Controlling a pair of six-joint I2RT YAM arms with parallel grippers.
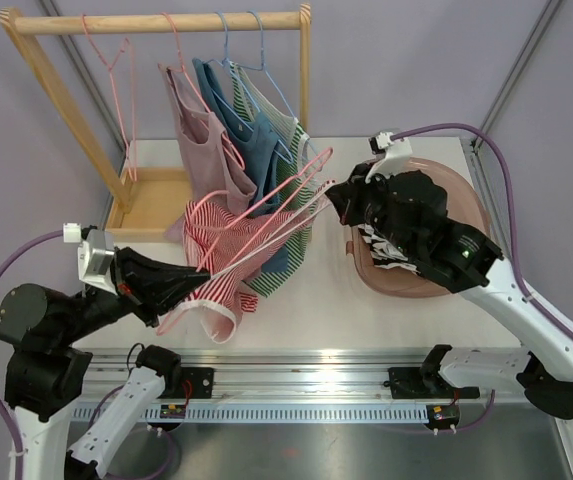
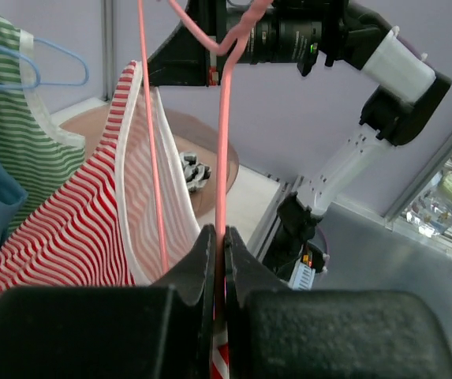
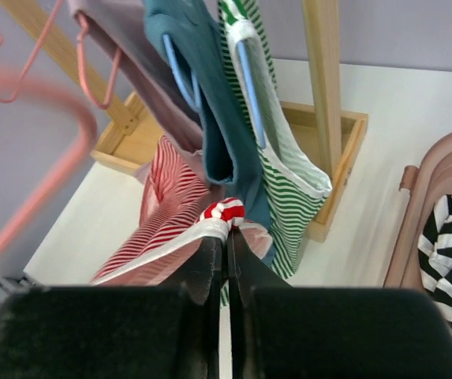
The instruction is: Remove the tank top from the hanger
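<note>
Red-and-white striped tank top (image 1: 228, 250) sits stretched between the two arms at the centre of the top view, below the wooden rack (image 1: 156, 20). The left gripper (image 2: 219, 237), at lower left, is clamped on the pink hanger (image 2: 224, 158) wire. The right gripper (image 3: 227, 237), right of centre, pinches the top's white-edged strap.
</note>
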